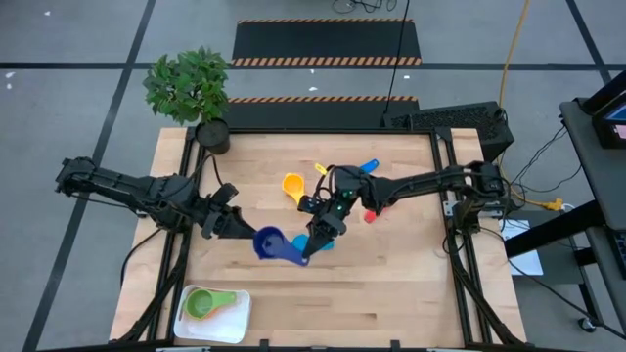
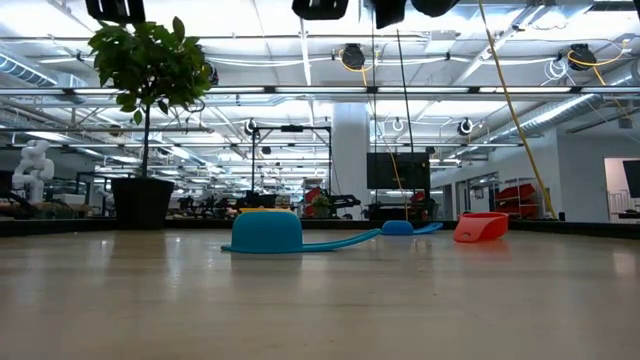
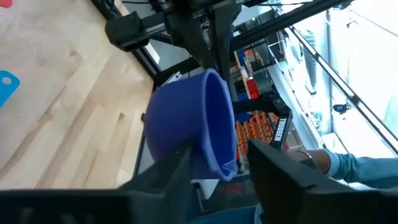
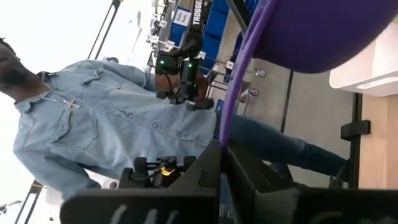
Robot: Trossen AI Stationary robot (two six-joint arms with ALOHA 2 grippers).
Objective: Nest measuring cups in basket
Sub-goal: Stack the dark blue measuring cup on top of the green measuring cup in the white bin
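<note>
Both arms reaching in over mid-table, meeting at the dark blue cup [image 1: 271, 242], held up off the wood. Right gripper [image 1: 311, 252] pinching tight on the cup's flat handle, forearm stretching in from the right edge. Left gripper [image 1: 245, 233] coming in from the left, fingers [image 3: 163, 176] straddling the bowl rim, partly spread, can't tell if actually gripping. Cup lying roughly left-right, bowl left, handle right. Sitting at the near-left corner: white basket [image 1: 238, 326] holding the green cup [image 1: 205, 304], handle pointing right.
</note>
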